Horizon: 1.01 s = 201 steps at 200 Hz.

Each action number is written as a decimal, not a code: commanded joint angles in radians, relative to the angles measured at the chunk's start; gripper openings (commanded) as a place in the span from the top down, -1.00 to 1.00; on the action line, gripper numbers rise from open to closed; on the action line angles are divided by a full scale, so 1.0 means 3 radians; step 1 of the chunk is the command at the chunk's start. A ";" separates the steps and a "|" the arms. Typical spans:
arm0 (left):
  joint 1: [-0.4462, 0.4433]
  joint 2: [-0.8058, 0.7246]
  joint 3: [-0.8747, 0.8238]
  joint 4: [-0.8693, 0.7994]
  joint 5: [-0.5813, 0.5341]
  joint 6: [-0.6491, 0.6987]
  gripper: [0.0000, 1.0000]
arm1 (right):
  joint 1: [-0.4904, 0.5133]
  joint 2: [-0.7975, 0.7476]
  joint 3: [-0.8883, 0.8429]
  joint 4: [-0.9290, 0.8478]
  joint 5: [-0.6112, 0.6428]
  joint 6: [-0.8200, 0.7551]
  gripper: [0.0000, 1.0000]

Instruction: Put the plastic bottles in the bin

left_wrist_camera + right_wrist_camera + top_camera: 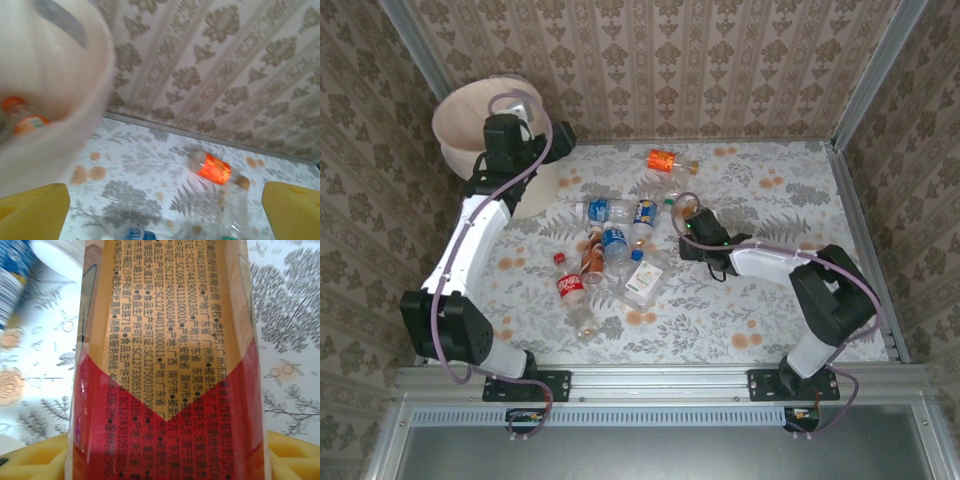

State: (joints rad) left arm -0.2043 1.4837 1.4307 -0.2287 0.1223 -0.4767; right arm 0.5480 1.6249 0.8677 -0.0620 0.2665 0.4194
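Plastic bottles (612, 245) heaped mid-frame on table (770, 300); bin (455, 105) seen upper left.
Left gripper (165, 212) released at bin rim; right gripper (167, 460) set astride red-gold bottle (170, 365), grip cannot be told.

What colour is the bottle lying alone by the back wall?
The lone bottle is bright orange; the left wrist view shows it best.
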 commanded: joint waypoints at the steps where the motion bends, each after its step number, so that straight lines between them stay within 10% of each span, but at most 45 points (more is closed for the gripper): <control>1: -0.0144 0.0050 0.0045 0.0266 0.0488 -0.0140 -1.00 | -0.0014 -0.0351 -0.0183 0.0310 0.0079 -0.0178 -0.10; 85: -0.0945 0.0400 -0.0106 0.0772 0.1250 -0.0223 -1.00 | -0.0010 -0.1032 -0.0624 0.1000 -0.0522 -0.0187 0.06; 201: -0.1425 0.0449 -0.0738 0.1309 0.1119 -0.0636 -1.00 | -0.0011 -0.1202 -0.0654 0.1527 -0.0877 -0.0016 0.08</control>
State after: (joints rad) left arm -0.6289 1.6218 1.2198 0.0818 0.4301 -0.6052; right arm 0.5476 1.2930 0.6643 0.3325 0.0425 0.4000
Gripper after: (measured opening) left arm 0.999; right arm 0.655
